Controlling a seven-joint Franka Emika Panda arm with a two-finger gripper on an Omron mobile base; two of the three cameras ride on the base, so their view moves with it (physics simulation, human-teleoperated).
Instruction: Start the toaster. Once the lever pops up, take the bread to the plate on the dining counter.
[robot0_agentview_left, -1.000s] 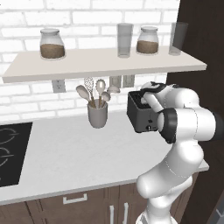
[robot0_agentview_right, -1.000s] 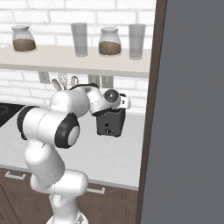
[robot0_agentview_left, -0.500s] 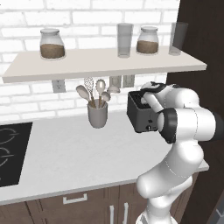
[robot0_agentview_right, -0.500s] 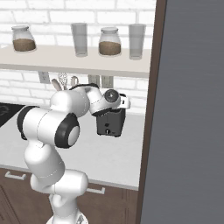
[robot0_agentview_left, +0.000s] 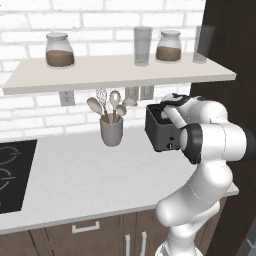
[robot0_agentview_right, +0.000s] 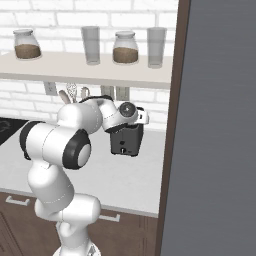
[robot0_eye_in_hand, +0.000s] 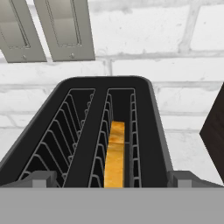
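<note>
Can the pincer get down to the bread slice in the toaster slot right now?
Probably yes: the open pincer hangs right above the dark grey-black toaster, and the yellow-brown crusted bread slice stands in the right slot with nothing over it.

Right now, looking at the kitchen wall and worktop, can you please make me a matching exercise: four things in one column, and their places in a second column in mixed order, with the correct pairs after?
Things:
1. bread
2. grey utensil cup
3. jar with brown contents
4. black hob

Places:
A. on the wall shelf, at its left end
B. set into the worktop, far left in the left base view
C. standing in one slot of the toaster
D. on the worktop, left of the toaster, below the shelf

Pairs: 1-C, 2-D, 3-A, 4-B
</note>
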